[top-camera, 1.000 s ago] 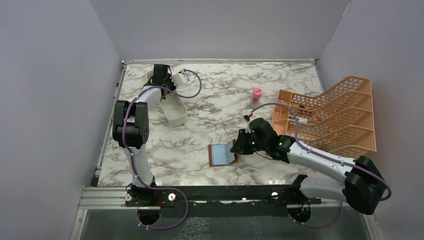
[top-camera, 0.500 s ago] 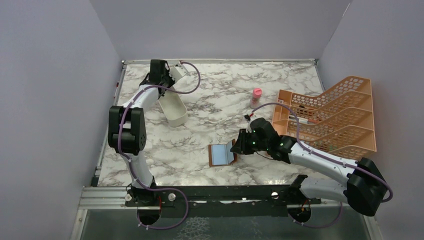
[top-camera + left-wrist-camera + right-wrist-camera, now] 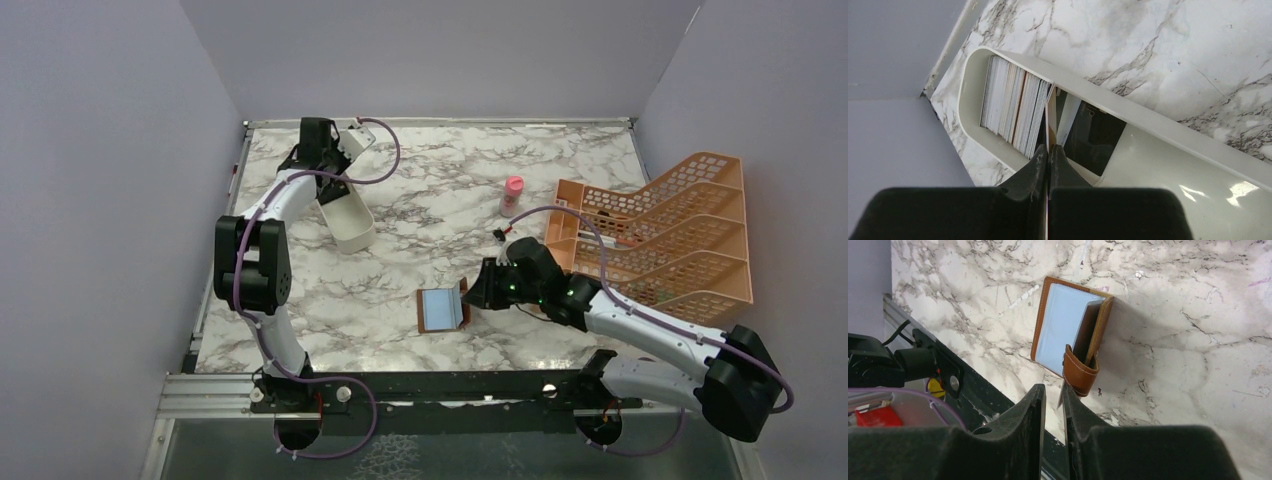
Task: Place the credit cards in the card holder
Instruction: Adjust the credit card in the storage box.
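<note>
Reaching to the 11 o'clock corner of the worktop (image 3: 440,180), the left pincer (image 3: 1048,150) hangs over the white tray (image 3: 1148,120). Its jaws are closed flat together on the near edge of a single card (image 3: 1049,115), which stands upright. The credit cards (image 3: 1013,112) stand packed on edge at the tray's rounded end, at 9 o'clock of the single card. A dark card (image 3: 1093,135) leans in the tray at 3 o'clock of it.

The card holder (image 3: 1063,325) lies open at 6 o'clock of the worktop's centre, blue-grey lining up. One cover lies flat and the other is raised. The right pincer (image 3: 1054,390) is closed to a narrow gap on a thin pale edge beside the holder's brown strap (image 3: 1080,372).

The orange rack (image 3: 680,230) stands at 3 o'clock. The pink bottle (image 3: 512,195) stands at 1 o'clock.
</note>
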### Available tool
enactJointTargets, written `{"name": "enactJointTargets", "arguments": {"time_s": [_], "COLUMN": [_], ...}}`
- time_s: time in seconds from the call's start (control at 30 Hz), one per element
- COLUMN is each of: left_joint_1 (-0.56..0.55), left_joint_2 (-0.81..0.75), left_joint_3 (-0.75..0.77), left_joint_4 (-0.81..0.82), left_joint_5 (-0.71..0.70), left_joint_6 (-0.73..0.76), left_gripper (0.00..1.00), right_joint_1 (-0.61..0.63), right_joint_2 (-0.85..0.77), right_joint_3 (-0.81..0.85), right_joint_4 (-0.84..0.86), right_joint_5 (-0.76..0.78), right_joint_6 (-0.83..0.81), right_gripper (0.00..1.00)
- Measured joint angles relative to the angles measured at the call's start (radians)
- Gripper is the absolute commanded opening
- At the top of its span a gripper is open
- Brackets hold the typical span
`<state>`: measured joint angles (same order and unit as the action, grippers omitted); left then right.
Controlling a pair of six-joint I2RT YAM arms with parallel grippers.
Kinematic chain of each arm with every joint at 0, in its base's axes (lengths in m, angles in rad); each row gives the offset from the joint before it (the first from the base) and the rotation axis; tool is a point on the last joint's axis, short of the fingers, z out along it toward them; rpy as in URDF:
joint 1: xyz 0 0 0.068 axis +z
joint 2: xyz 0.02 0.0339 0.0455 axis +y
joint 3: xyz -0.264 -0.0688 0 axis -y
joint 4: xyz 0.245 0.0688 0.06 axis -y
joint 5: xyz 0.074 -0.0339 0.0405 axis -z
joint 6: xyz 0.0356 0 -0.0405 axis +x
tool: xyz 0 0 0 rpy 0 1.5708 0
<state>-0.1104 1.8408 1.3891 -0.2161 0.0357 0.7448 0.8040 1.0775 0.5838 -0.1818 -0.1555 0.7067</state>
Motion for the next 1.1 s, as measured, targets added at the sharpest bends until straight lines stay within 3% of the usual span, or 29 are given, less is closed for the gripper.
{"name": "enactJointTargets", "arguments": {"time_s": [0.23,0.5,0.6,0.67,0.9,0.93,1.0,1.03,1.07,1.1], "left_joint_1": [-0.001,0.003,0.006,0.006,0.006,0.006,0.006,0.006,0.006,0.005], "left_joint_2": [0.020,0.065,0.067,0.069,0.083,0.083,0.083,0.083,0.083,0.083], "left_joint_3": [0.010,0.047,0.052,0.055,0.073,0.075,0.075,0.075,0.075,0.075], "left_joint_4": [-0.017,-0.017,-0.018,-0.019,-0.038,-0.040,-0.042,-0.043,-0.048,-0.054], "left_joint_5": [0.008,0.003,0.006,0.007,0.010,0.010,0.010,0.010,0.011,0.014], "left_joint_6": [0.039,0.088,0.090,0.091,0.106,0.106,0.107,0.105,0.106,0.106], "left_gripper": [0.04,0.00,0.11,0.00,0.00,0.07,0.11,0.10,0.00,0.00], "right_joint_1": [0.000,0.000,0.000,0.000,0.000,0.000,0.000,0.000,0.000,0.000], "right_joint_2": [-0.014,-0.008,0.001,0.008,0.011,0.011,0.011,0.011,0.011,0.011], "right_joint_3": [0.000,0.000,0.000,0.000,0.000,0.000,0.000,0.000,0.000,0.000], "right_joint_4": [-0.001,-0.002,-0.002,-0.002,-0.002,-0.002,-0.002,-0.002,-0.002,-0.002], "right_joint_5": [0.000,0.000,0.000,0.000,0.000,0.000,0.000,0.000,0.000,0.000], "right_joint_6": [0.000,0.000,0.000,0.000,0.000,0.000,0.000,0.000,0.000,0.000], "right_gripper": [0.24,0.25,0.24,0.24,0.25,0.25,0.25,0.25,0.25,0.25]}}
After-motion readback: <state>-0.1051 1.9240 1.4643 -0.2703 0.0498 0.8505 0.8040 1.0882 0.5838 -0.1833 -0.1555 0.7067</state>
